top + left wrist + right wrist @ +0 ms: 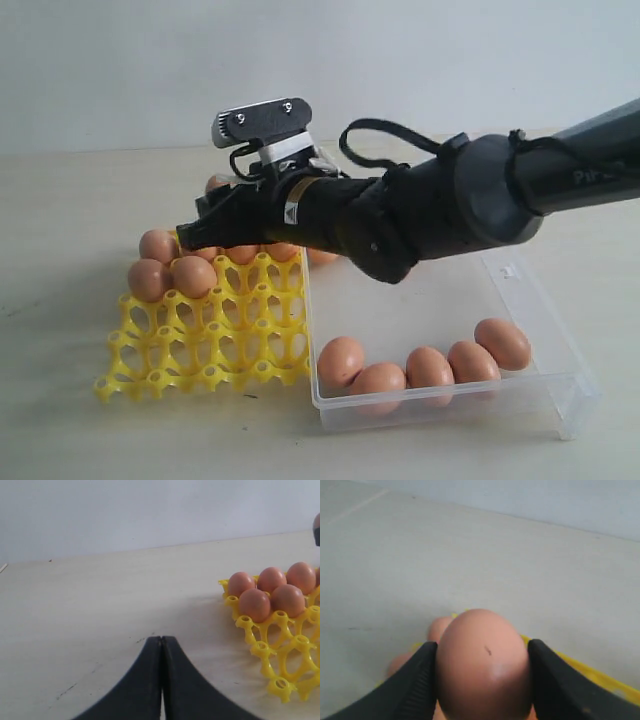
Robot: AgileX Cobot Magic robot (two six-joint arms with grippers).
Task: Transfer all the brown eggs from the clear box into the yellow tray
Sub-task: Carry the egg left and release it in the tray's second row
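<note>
Right fingers (415,685) clamp an egg (482,665), seen only from the wrist; left fingers (140,680) closed.

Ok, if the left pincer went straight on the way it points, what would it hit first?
Probably nothing near: the left pincer points across bare table toward the wall; the yellow tray with brown eggs sits off that line.

I read bright, even, diffuse light in all three views. Soft shadows lie under the yellow tray (213,375) on the surface (60,200). The close brown egg (482,665) is blurred, with faint glare.
</note>
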